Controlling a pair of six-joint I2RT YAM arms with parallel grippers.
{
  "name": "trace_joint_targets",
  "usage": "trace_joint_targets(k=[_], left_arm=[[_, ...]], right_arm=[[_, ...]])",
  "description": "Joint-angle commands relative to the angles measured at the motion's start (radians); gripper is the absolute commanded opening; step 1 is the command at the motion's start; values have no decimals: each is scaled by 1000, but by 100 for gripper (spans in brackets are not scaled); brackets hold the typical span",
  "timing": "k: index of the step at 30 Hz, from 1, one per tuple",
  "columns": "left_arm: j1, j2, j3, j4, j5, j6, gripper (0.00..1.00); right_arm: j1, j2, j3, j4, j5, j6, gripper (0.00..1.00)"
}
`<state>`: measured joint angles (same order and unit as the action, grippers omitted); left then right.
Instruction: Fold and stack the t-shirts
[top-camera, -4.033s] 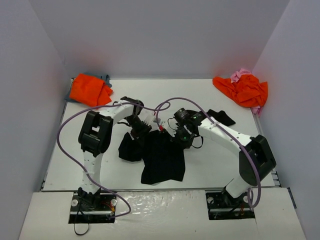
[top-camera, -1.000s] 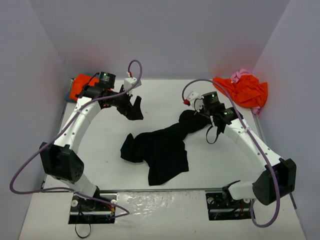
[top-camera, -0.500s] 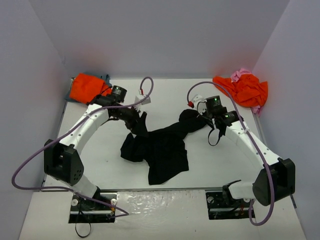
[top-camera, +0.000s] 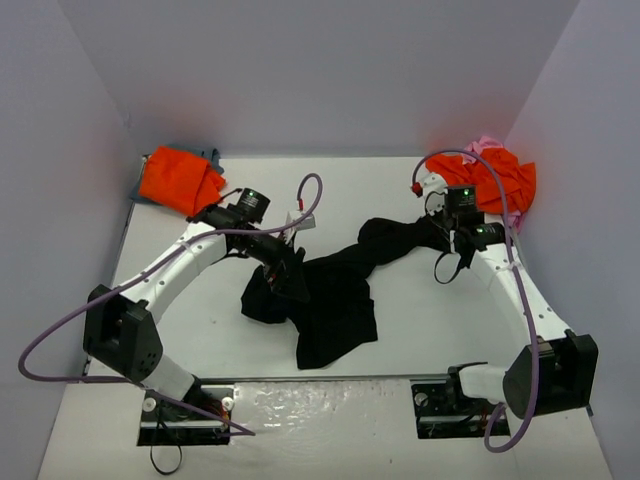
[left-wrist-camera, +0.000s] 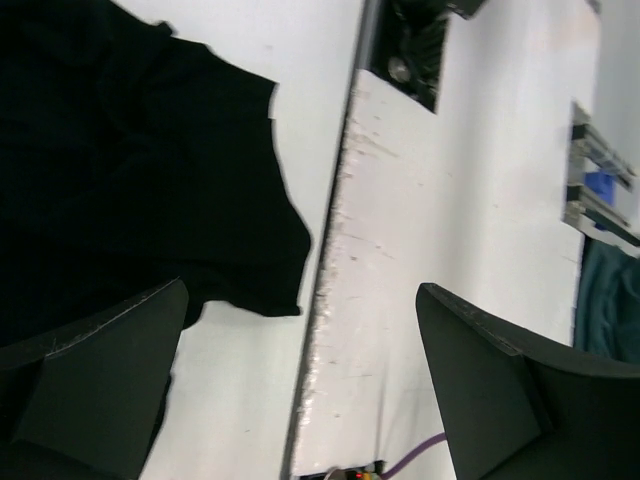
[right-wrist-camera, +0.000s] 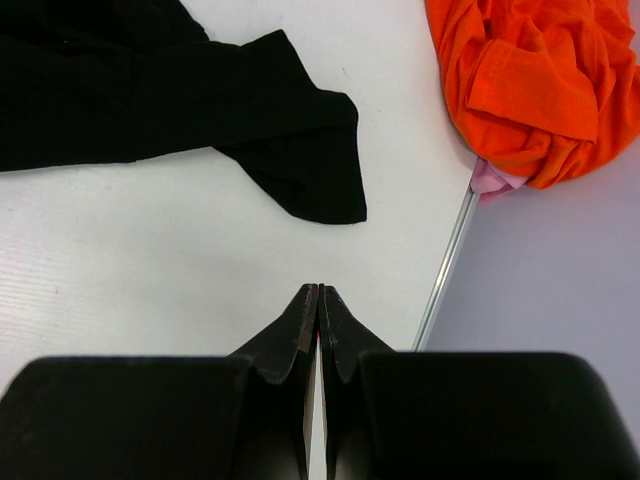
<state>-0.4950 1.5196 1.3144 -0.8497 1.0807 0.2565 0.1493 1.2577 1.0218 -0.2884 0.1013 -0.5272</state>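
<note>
The black t-shirt (top-camera: 335, 300) lies crumpled mid-table, one sleeve stretched toward the right. My left gripper (top-camera: 295, 278) hovers over its left part, open and holding nothing. In the left wrist view the black t-shirt (left-wrist-camera: 130, 150) fills the upper left, and a corner of its hem reaches into the gap of the left gripper (left-wrist-camera: 302, 290). My right gripper (top-camera: 447, 235) is shut and empty just right of the sleeve. In the right wrist view the right gripper (right-wrist-camera: 320, 290) sits over bare table, with the sleeve (right-wrist-camera: 300, 180) a short way ahead.
An orange t-shirt (top-camera: 178, 180) lies on a blue-grey one (top-camera: 213, 157) at the back left corner. Another orange t-shirt (top-camera: 490, 178) (right-wrist-camera: 530, 80) sits on a pink one (top-camera: 485, 147) at the back right, by the table's right edge (right-wrist-camera: 445, 270). Walls enclose three sides.
My left arm swung from the back left down to the black t-shirt's left part. My right gripper, opened and shut again, moved right toward the back right pile; the sleeve stretched further right.
</note>
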Motion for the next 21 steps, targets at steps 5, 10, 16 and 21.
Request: trace_joint_targets(k=[5, 10, 16, 21], left_arm=[[-84, 7, -56, 16, 297, -45, 91], [-114, 17, -55, 17, 286, -70, 0], [-361, 60, 33, -70, -386, 6, 0], [-529, 138, -24, 7, -788, 30, 10]], right_arm=[[-26, -58, 17, 56, -5, 24, 0], [-37, -49, 18, 57, -2, 26, 0], [-42, -37, 20, 57, 8, 21, 0], [-44, -25, 36, 57, 34, 8, 0]])
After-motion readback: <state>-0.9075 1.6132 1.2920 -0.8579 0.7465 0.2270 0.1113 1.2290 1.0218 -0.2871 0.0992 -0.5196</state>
